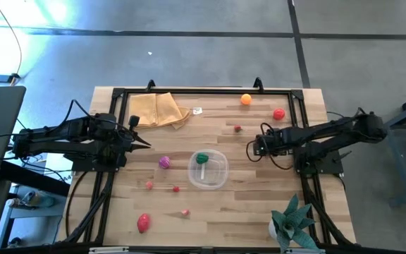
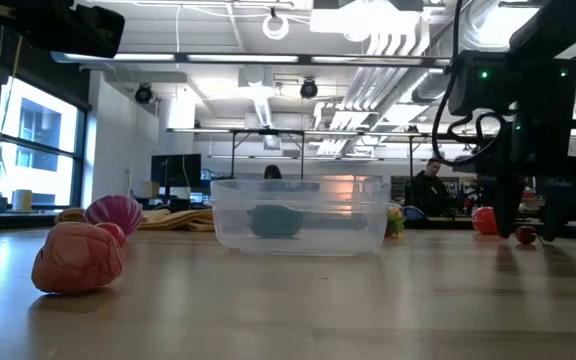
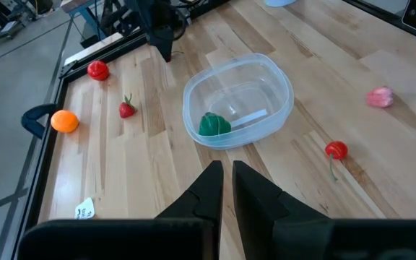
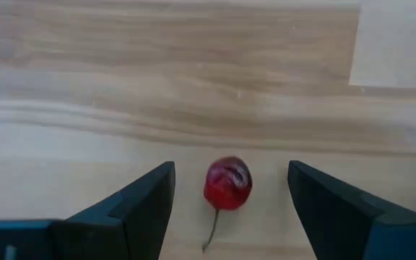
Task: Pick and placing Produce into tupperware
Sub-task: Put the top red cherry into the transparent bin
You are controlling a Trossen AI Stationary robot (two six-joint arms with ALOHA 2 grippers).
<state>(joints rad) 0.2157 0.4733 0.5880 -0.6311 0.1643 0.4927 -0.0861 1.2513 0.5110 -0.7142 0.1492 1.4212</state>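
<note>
A small red cherry (image 4: 227, 183) with a thin stem lies on the wooden table (image 4: 193, 87) at lower centre of the right wrist view, between the spread fingers of the right gripper (image 4: 230, 191), touching neither; that gripper is wide open and holds nothing. In the high view the clear tub (image 1: 208, 170) sits at centre frame, left of that gripper, with a green piece (image 1: 201, 158) inside. The left gripper (image 3: 227, 173) waits closed and empty at left of centre.
</note>
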